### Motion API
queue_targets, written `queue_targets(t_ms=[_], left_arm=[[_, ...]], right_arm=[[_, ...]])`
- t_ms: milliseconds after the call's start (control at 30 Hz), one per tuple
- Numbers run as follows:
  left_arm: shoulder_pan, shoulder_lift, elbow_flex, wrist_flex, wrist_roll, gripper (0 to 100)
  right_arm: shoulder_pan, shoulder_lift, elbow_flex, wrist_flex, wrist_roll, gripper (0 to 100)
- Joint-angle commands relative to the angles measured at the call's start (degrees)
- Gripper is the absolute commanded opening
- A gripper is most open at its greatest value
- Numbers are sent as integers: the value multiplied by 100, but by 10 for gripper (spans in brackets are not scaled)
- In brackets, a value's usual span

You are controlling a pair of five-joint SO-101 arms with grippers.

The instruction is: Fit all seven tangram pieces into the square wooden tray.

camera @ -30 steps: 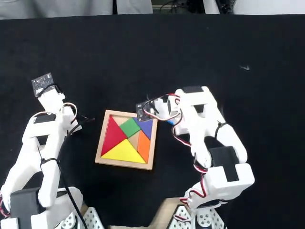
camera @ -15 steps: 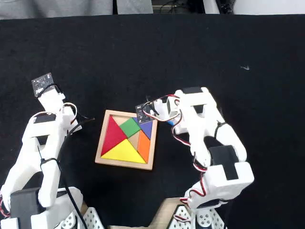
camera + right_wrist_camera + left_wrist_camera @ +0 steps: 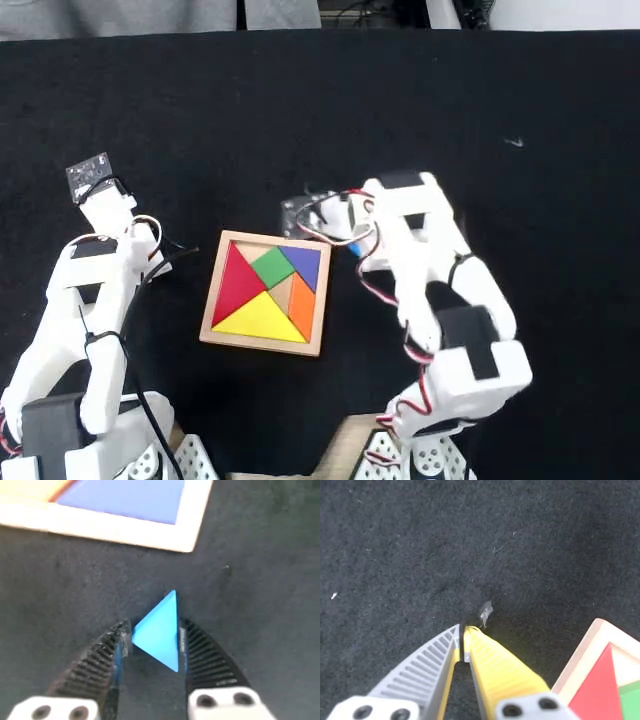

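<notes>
we pinch the light blue triangle (image 3: 159,637) in the right gripper (image 3: 153,626) just off the far right corner of the wooden tray (image 3: 261,342), likely staged for the bare-looking patch at its middle. the left gripper (image 3: 463,630), closed and empty, rests left of the tray on the black cloth (image 3: 480,120), out of the way.

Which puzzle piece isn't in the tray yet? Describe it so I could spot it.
Find the square wooden tray on the black table. Just off its corner, the right claw pinches a small light-blue triangle, paler than the darker blue piece seated inside.
</notes>
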Motion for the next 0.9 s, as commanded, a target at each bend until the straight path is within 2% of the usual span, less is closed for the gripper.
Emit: queue_targets(t_ms=[0,233,367,533,700,867], left_arm=[[-66,-202,-31,-70,79,29],[-804,-273,13,466,35,29],[-1499,-273,13,589,35,33],[-1710,-273,4,598,35,33],[-1692,-273,4,589,35,33],[-1613,-264,4,589,35,33]], right_arm=[[-633,-699,-593,369,-1064,85],[-2136,-804,-778,-273,-2673,85],[-2716,-470,-1086,-457,-3103,88],[-2760,760,-2413,-264,-3578,88],[-2822,1815,-3749,712,-3604,88],[-2840,2281,-4303,1231,-3587,88]])
